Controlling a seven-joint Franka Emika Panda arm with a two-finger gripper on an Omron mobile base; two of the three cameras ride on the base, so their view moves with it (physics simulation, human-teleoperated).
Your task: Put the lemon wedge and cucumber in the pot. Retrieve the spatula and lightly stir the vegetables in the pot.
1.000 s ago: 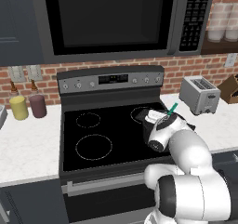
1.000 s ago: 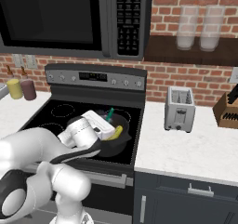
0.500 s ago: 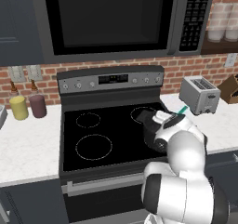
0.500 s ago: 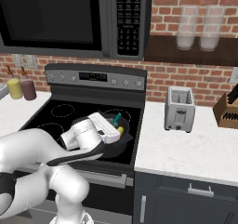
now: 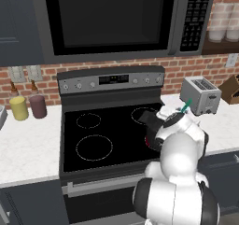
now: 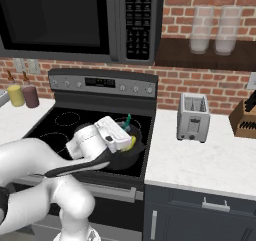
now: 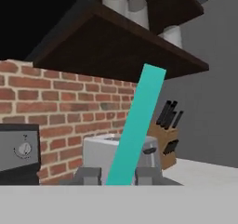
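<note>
The dark pot (image 6: 136,150) stands on the stove's front right burner, mostly hidden behind my hand. My gripper (image 6: 125,131) hangs over the pot, shut on the spatula's teal handle (image 6: 128,120), which sticks up and leans right. In the hand view the handle (image 7: 137,130) rises between the two fingertips (image 7: 88,174) of the gripper (image 7: 118,176). From the left the handle tip (image 5: 186,105) pokes out above the gripper (image 5: 179,113), with the pot (image 5: 150,123) beside it. A yellowish end of the lemon wedge (image 6: 131,143) shows in the pot. The spatula's blade is hidden.
A silver toaster (image 6: 192,117) stands on the white counter (image 6: 210,160) right of the stove, with a knife block (image 6: 245,117) further right. Two jars (image 5: 28,106) stand left of the black stovetop (image 5: 93,140). A microwave (image 5: 112,18) hangs overhead. Cups (image 7: 125,2) sit on a shelf.
My hand has carried the spatula a little to the right over the pot, and the handle's lean has shifted. The pot has shifted a little to the right.
</note>
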